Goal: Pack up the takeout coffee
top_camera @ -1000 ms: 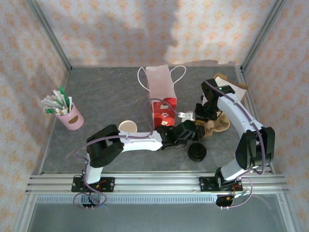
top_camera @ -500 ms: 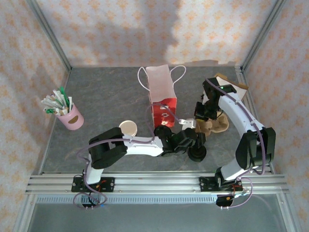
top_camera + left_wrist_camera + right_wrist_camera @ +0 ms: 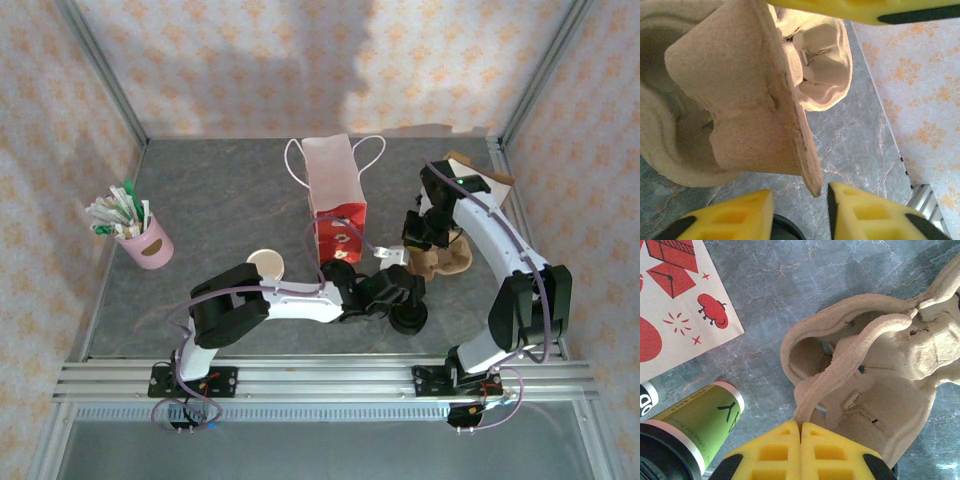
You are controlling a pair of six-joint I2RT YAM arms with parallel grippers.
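While the right gripper (image 3: 801,427) is clamped on the pulp cup carrier (image 3: 875,405), the left gripper (image 3: 799,200) hangs with fingers apart; the takeout coffee (image 3: 408,318) sits just beside the carrier, not yet packed

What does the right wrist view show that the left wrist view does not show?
Right wrist, not left wrist: the red-printed paper bag and the lidded cup's olive-green wall. Left wrist, not right wrist: the patterned wall and the left gripper, jaws apart around the pulp carrier's corner. Both: that carrier, its rim pinched in the right gripper's shut jaws, and the grey table.
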